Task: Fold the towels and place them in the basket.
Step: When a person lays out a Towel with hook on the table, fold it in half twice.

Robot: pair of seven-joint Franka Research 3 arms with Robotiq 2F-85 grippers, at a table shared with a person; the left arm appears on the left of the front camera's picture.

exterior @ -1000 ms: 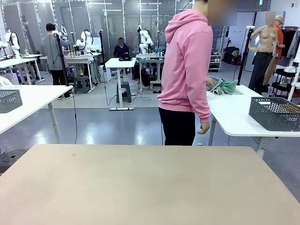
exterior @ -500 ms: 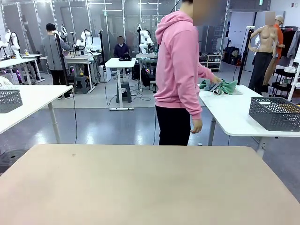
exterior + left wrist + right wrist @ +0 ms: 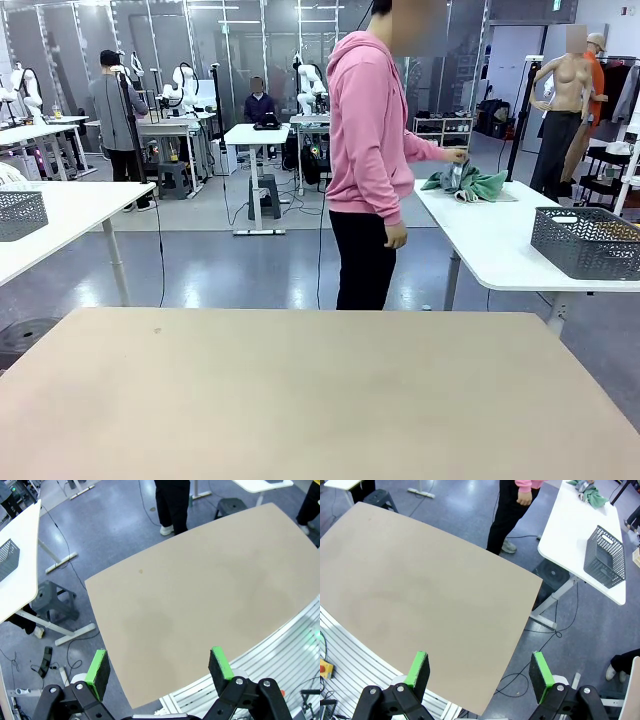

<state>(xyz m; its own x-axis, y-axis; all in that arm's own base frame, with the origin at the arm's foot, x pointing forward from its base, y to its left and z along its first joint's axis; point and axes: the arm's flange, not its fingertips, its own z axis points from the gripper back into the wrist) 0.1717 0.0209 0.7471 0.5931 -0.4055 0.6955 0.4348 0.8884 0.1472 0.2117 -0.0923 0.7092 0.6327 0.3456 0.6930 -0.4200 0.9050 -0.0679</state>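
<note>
Straight across a bare beige table (image 3: pixel 300 400), the front view shows one person (image 3: pixel 370 130) in a pink hoodie and dark trousers, standing past the far edge and turned toward picture right. An outstretched hand (image 3: pixel 457 158) reaches to one crumpled heap of towels (image 3: pixel 482 185) (teal-green and grey-blue cloth; how many pieces cannot be told) lying on a white side table (image 3: pixel 500 245). The other hand (image 3: pixel 396 237) hangs at the hip. There are two baskets. One dark grey wire-mesh basket (image 3: pixel 585 243) stands upright on that same white table, well apart from the towels and nearer the camera. A second wire-mesh basket (image 3: pixel 20 214) sits on another white table (image 3: pixel 80 205) at far left.

From the left wrist, the left gripper (image 3: pixel 159 655) hangs high over the beige table, looking down on it. Its two green pads (image 3: pixel 98 666) are spread wide, with nothing between them. The person's legs and shoes show at the table's far edge.

From the right wrist, the right gripper (image 3: pixel 477 657) also hangs high above the beige table, its fingers set wide apart and holding nothing. Beyond the table's edge are the white side table with the basket, the towels at its far end, and the person's hanging hand.
</note>
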